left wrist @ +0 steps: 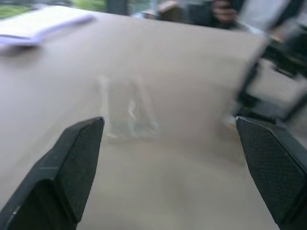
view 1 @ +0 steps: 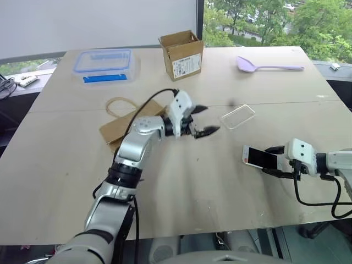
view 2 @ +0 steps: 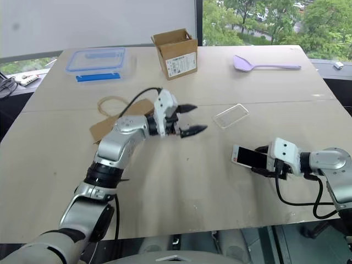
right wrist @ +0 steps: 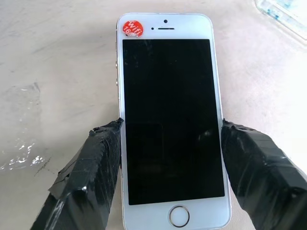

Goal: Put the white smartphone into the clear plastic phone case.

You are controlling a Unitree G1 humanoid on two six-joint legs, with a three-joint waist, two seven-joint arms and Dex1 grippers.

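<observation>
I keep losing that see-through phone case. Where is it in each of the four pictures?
Left eye view: the clear case lies flat on the table, right of centre, just beyond the open left gripper.
Right eye view: same spot, between that gripper and the purple spatula.
Left wrist view: a blurred glint ahead of the fingers.
Right wrist view: I cannot pick it out.
Shared landmark: the cardboard box.

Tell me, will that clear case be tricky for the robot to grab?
Probably. The case lies flat on the table, offering little edge to pinch. It looks thin and glossy, so likely light, a bit flexible, and apt to slide when the open left gripper nudges it.
</observation>
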